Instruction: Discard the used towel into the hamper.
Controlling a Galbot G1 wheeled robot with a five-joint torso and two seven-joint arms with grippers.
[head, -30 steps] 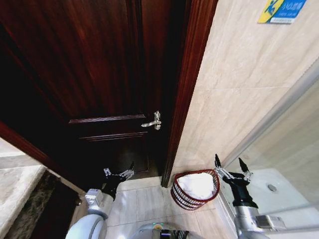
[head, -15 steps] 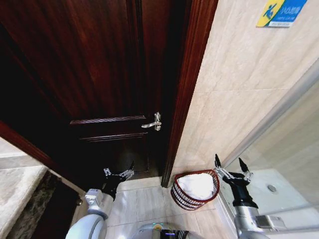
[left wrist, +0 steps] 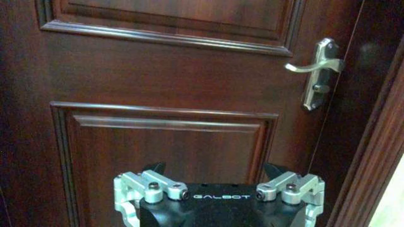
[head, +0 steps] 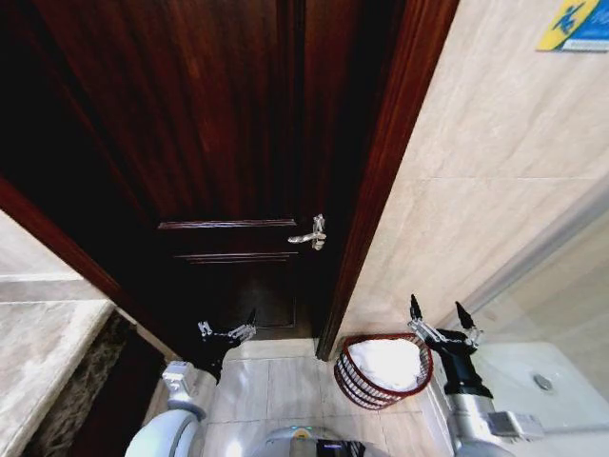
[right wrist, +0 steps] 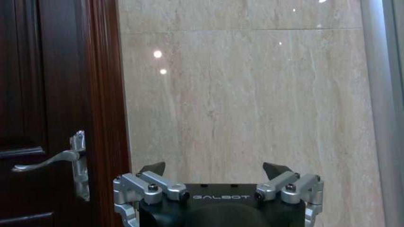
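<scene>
1. Dark wood fills most of the head view: a panelled door (head: 219, 171) with a silver handle (head: 311, 234), set beside a beige tiled wall (head: 476, 190), with pale floor tiles (head: 285, 390) below.
2. On the floor at the foot of the door frame, against the wall, stands the hamper (head: 383, 371).
3. White cloth, which I take to be the towel (head: 390, 362), lies inside the hamper and fills much of it.
4. Just beside the hamper's rim, on its shower side, the right gripper (head: 440, 319) is raised with its fingers spread and nothing between them; it points at the wall.
5. Well apart from the hamper, the left gripper (head: 226, 329) is held low in front of the door, also spread and empty.
6. Judging by this, the towel is already dropped in and the task looks all but finished; little seems left beyond drawing the arms away.
</scene>
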